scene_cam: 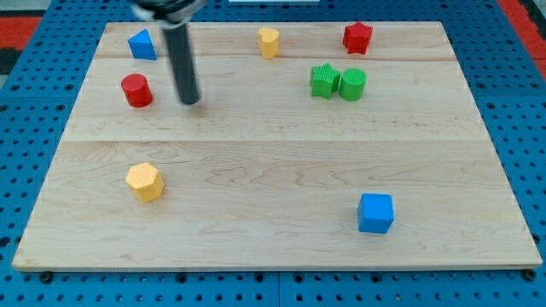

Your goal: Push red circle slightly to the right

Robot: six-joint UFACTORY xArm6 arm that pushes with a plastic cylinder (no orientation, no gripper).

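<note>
The red circle [136, 89] is a short red cylinder on the wooden board [273, 170], at the view's upper left. My tip [189, 101] is on the board just to the right of the red circle, a small gap away and not touching it. The dark rod rises from the tip toward the view's top.
A blue triangle-like block [142, 44] lies above the red circle. A yellow block [269, 42] and a red star [357, 37] lie along the top. A green star [322, 81] touches a green circle [352, 83]. A yellow hexagon [144, 181] sits lower left, a blue cube [375, 212] lower right.
</note>
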